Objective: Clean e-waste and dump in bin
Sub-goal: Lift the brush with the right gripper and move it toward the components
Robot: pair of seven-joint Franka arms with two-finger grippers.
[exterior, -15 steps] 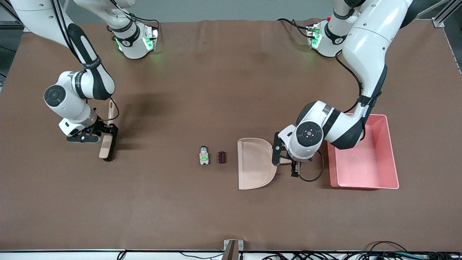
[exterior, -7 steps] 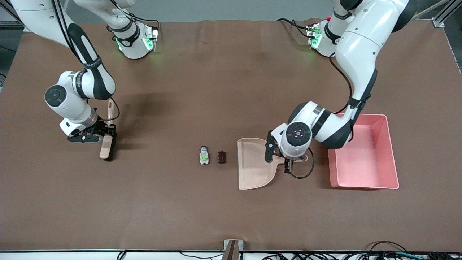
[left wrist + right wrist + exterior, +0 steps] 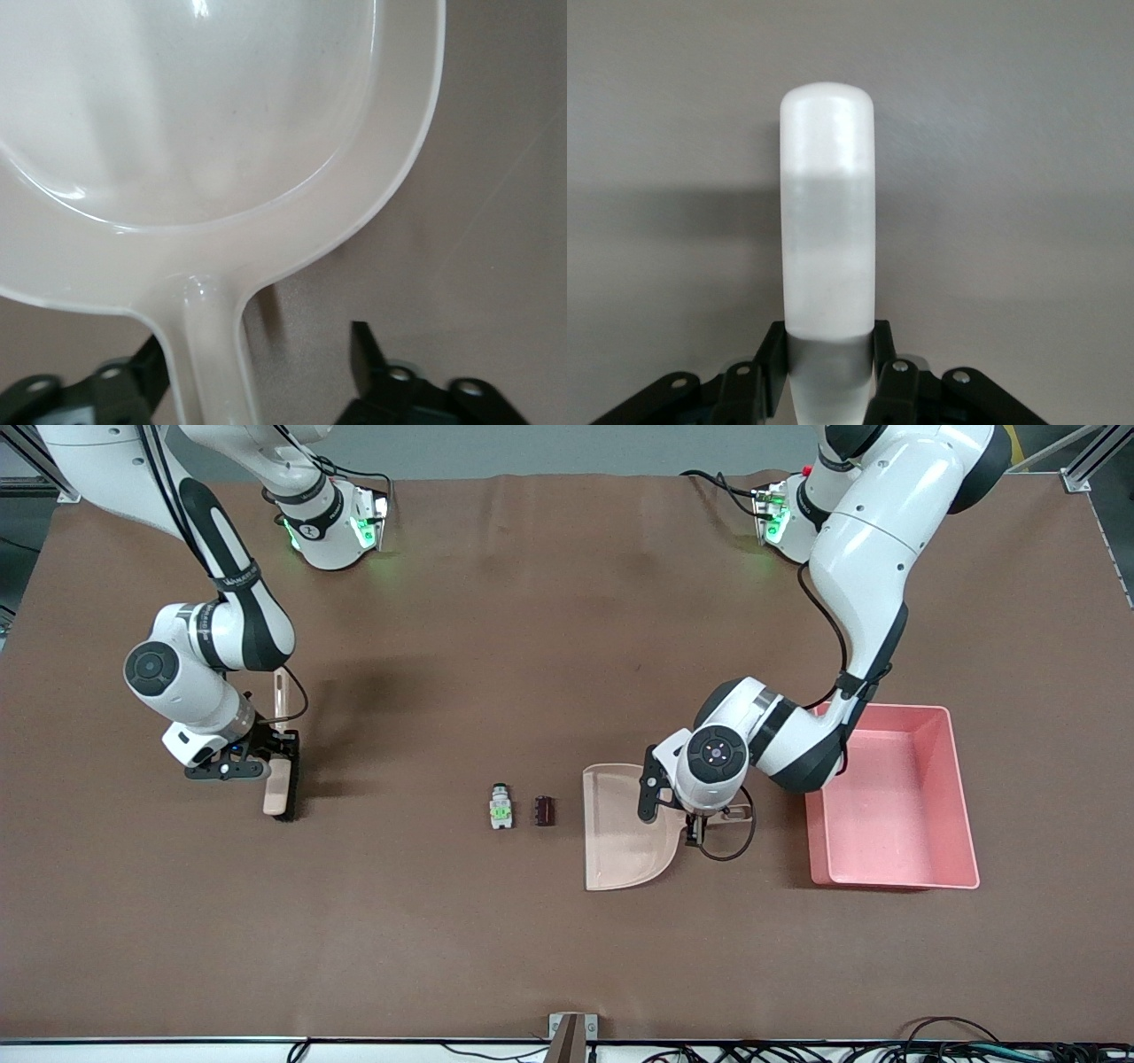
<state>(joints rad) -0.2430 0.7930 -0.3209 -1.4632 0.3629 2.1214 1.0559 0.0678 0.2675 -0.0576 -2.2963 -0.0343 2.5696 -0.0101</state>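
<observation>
The e-waste lies mid-table: a white-grey component with a green label (image 3: 501, 807) and a dark maroon cylinder (image 3: 544, 810) beside it. The beige dustpan (image 3: 620, 828) lies next to them, mouth toward them. My left gripper (image 3: 695, 821) is open and astride the dustpan's handle (image 3: 213, 354); the handle lies against one finger (image 3: 146, 381), with a gap to the other. The pan (image 3: 204, 115) fills the left wrist view. My right gripper (image 3: 266, 760) is shut on the beige brush (image 3: 282, 784) toward the right arm's end; the back of its head shows in the right wrist view. The pink bin (image 3: 961, 806) stands beside the dustpan.
The brown table mat (image 3: 567, 629) stretches between the brush and the e-waste with nothing on it. Both arm bases stand along the table's far edge. Cables lie along the front edge (image 3: 930, 1045).
My left gripper has come down a little over the dustpan's handle. My right gripper has carried the brush a short way toward the e-waste.
</observation>
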